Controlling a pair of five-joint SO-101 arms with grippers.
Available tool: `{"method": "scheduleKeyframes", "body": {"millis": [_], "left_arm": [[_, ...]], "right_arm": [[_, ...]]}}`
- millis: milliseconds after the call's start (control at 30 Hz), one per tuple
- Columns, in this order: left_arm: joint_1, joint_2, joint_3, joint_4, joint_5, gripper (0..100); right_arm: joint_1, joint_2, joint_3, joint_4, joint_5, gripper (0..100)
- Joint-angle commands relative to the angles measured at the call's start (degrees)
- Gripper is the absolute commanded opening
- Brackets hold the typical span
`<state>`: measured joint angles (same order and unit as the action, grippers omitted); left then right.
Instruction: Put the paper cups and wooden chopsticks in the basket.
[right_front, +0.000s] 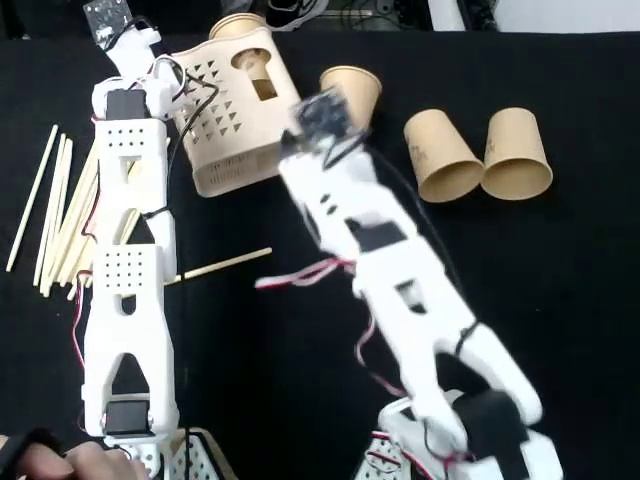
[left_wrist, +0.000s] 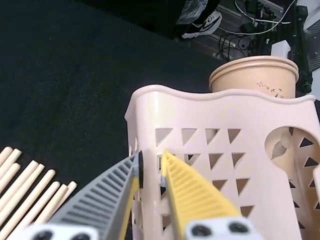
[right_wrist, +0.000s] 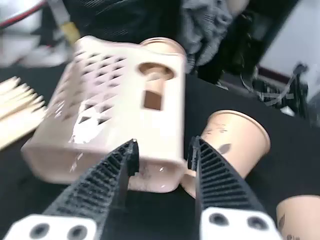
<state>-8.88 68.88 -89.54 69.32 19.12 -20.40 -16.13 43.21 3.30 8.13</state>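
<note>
A beige basket (right_front: 235, 115) lies on its side at the back of the black table, with a paper cup (right_front: 238, 24) showing at its far end. My left gripper (left_wrist: 150, 162) is shut on the basket (left_wrist: 240, 150) at its wall edge. In front of the basket (right_wrist: 115, 100) my right gripper (right_wrist: 162, 147) stands open with nothing between its fingers. A cup (right_wrist: 235, 140) lies just beside it. This cup (right_front: 352, 90) is a little to the right of the basket. Two more cups (right_front: 443, 155) (right_front: 515, 155) sit farther right. Several wooden chopsticks (right_front: 60, 210) lie left of the left arm.
A single chopstick (right_front: 215, 265) lies between the two arms. The right arm (right_front: 340, 190) slants across the table's middle. Cables and clutter sit beyond the table's far edge.
</note>
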Motion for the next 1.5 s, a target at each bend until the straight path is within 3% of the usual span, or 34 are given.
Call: {"method": "scheduleKeyframes", "body": {"millis": [0, 300, 433, 500, 600, 767, 1133, 1367, 1467], "left_arm": [[-0.75, -1.14, -3.12, -0.09, -0.35, 9], [-0.84, -1.05, -3.21, 0.0, -0.35, 9], [-0.84, -1.05, -3.21, 0.0, -0.35, 9], [-0.84, -1.05, -3.12, 0.0, -0.35, 9], [-0.66, -1.05, -2.95, 0.0, -0.35, 9], [-0.66, -1.05, -2.95, 0.0, -0.35, 9], [-0.66, -1.05, -2.95, -0.18, -0.35, 9], [-0.92, -1.05, -2.95, -0.35, -0.44, 9], [-0.84, -1.05, -2.95, -0.35, -0.44, 9]], "right_arm": [[1.85, 3.82, -6.46, 0.09, -4.31, 18.0], [0.79, 17.45, -15.25, -0.35, -5.8, 17.8], [0.79, 24.4, -18.95, -2.46, -5.71, 6.1], [0.18, 26.07, -19.38, -4.22, -1.76, 2.3], [-1.49, 26.59, -18.42, -4.84, 2.9, 2.1], [-2.29, 26.77, -18.33, -4.22, 3.08, 2.1], [-2.11, 26.95, -25.36, 11.6, 2.99, 1.1], [-3.78, 23.43, -24.75, 10.02, 2.99, 1.1], [-4.48, 22.99, -22.37, 2.99, 2.99, 1.1]]}}
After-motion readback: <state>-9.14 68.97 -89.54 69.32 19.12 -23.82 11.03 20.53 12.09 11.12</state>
